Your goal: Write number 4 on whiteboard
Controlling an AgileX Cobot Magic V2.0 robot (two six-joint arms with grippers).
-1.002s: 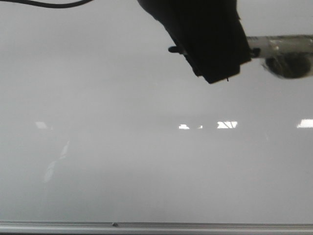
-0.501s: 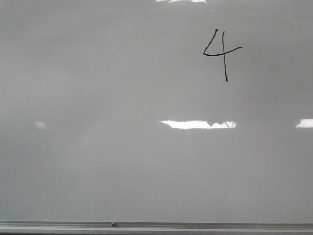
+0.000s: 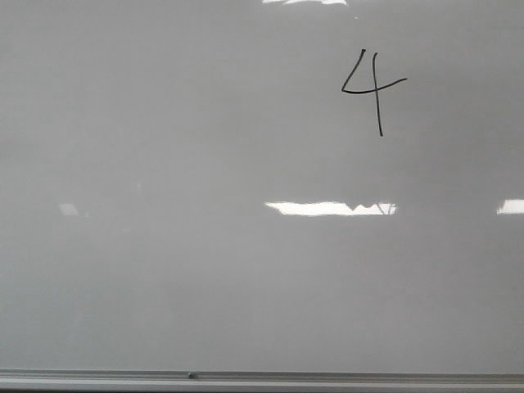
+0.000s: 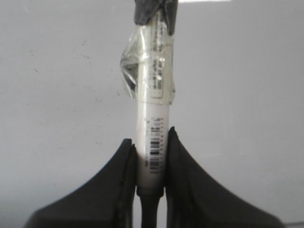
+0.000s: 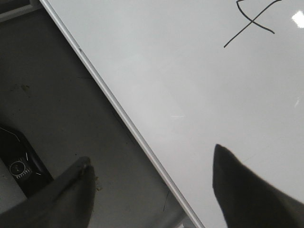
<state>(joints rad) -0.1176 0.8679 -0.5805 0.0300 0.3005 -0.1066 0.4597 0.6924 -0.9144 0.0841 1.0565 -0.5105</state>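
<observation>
While our left gripper (image 4: 151, 166) stays clamped on the marker (image 4: 152, 118), its long axis running straight out from the fingers, our right gripper (image 5: 152, 183) hangs spread and empty. Up from the whiteboard's (image 3: 164, 278) rail (image 3: 262, 378), toward the right, sits the number 4 (image 3: 372, 86), apparently complete.

This looks like an office, classroom or lab room, though little shows which. A large glossy whiteboard (image 3: 205, 270) fills the frame, with a grey metal rail (image 3: 262, 379) along the bottom edge. Bright rectangular reflections (image 3: 327, 208) at centre right suggest ceiling lights or windows. In the right wrist view, a dark floor (image 5: 57, 95) fills the left.
</observation>
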